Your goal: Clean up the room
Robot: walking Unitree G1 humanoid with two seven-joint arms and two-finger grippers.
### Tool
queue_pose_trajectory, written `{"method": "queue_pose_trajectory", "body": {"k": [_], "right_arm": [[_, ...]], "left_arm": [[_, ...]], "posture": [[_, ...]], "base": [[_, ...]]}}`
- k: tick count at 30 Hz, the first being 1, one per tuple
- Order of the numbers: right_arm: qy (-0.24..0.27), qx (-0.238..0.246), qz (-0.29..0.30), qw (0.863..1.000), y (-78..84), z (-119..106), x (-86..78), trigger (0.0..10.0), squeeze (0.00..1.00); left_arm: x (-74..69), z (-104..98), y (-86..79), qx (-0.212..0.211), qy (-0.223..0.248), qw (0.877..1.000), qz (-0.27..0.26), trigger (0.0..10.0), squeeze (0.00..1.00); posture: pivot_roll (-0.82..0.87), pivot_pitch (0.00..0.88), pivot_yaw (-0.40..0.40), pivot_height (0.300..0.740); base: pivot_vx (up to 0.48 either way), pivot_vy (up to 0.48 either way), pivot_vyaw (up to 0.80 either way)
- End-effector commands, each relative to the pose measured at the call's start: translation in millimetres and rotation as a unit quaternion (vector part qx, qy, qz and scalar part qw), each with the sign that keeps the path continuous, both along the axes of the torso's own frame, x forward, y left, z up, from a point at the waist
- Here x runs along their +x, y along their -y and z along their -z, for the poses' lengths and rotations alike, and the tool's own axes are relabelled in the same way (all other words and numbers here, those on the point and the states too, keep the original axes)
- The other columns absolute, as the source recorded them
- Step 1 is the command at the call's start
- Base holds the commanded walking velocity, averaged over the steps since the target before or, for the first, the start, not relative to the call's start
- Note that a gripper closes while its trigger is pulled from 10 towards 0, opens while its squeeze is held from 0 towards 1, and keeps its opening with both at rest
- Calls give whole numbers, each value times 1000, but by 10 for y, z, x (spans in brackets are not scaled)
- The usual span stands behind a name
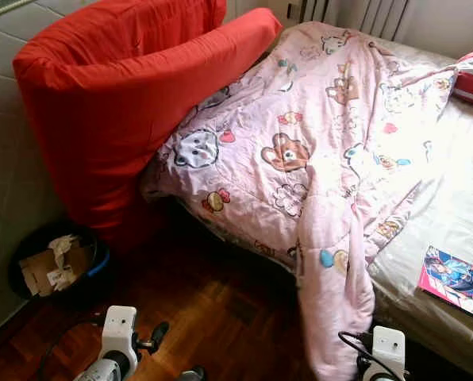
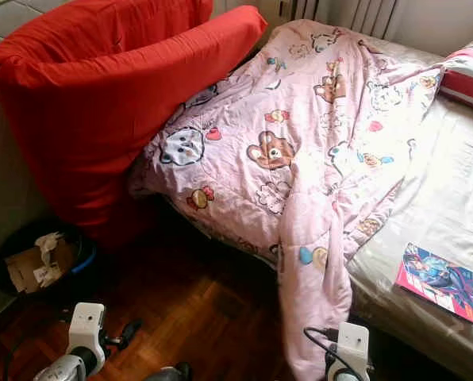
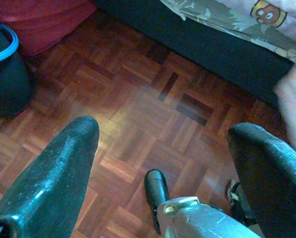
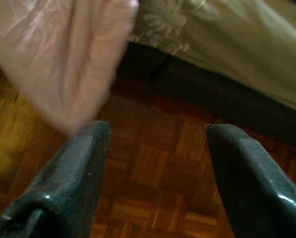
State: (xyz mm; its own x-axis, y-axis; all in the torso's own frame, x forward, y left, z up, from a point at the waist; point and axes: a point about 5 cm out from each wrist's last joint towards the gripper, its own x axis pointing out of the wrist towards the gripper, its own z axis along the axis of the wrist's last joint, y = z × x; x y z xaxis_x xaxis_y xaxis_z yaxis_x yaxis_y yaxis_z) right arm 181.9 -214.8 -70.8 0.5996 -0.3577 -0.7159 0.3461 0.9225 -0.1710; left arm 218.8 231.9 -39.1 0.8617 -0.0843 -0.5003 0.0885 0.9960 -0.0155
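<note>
A pink cartoon-print quilt [image 1: 316, 159] lay rumpled across the bed [image 1: 459, 214], one end hanging over the edge above the parquet floor [image 1: 221, 317].
A red cushion [image 1: 109, 103] leaned by the bed; a comic book [image 1: 457, 282] lay on the sheet; a dark bin [image 1: 54, 266] held cardboard; the left gripper [image 3: 163, 148] and right gripper [image 4: 155, 158] hung low, both spread wide, holding nothing.
</note>
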Motion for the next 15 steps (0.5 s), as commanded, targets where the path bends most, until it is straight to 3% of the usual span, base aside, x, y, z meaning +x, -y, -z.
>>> {"method": "queue_pose_trajectory", "body": {"k": [1, 3, 4, 5, 6, 15], "right_arm": [[-21, 17, 5, 1000, -1, 68, -86, 10000, 1000], [-24, 21, 3, 999, -6, 77, -88, 10000, 1000], [-28, 23, -1, 999, -10, 86, -92, 10000, 416], [-31, 26, -5, 999, -13, 93, -95, 10000, 416], [-34, 23, -7, 999, -6, 97, -97, 10000, 0], [-29, 61, -109, 992, -211, 97, 36, 10000, 0]], "left_arm": [[-108, 72, -13, 3, -22, 1000, 0, 10000, 0], [-111, 74, -12, 3, -22, 1000, 1, 10000, 0], [-113, 75, -11, 3, -23, 1000, 0, 10000, 0], [-114, 76, -11, 3, -23, 1000, 0, 10000, 0], [-116, 78, -9, 3, -23, 1000, 0, 10000, 0], [-197, 163, -30, -27, -57, 996, -61, 10000, 0]], "posture": [[111, 167, -8, 740], [111, 166, -8, 740], [112, 163, -8, 740], [112, 163, -8, 740], [114, 161, -8, 740], [105, 138, -5, 740]], "base": [[0, 0, 0], [0, 0, 0], [0, 0, 0], [0, 0, 0], [0, 0, 0], [0, 0, 0]]}}
